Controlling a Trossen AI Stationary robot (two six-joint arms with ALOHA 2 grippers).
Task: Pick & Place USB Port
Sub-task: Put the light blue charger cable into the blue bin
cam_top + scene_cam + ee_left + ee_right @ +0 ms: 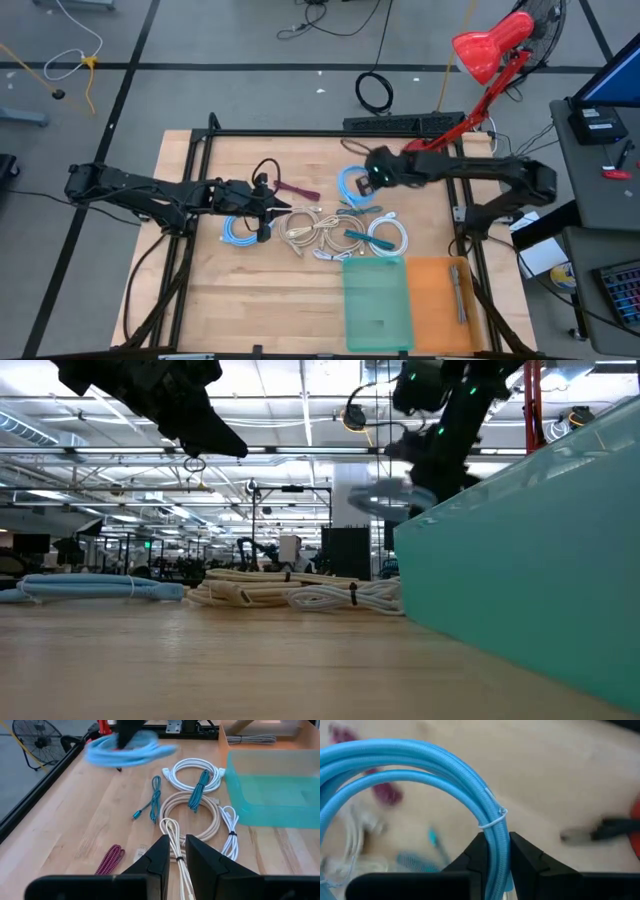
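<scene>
wooden table [200, 290], right end effector [494, 851] gripping blurred blue cable [420, 757]

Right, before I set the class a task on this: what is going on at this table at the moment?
A two-armed robot is sorting coiled USB cables on a wooden table. The right gripper has its jaws shut on a light blue coiled cable and holds it lifted above the table. The left gripper hangs over a cream cable, which lies on the table well below its narrowly parted jaws. More coils lie in the middle, next to a teal bin and an orange bin.
</scene>
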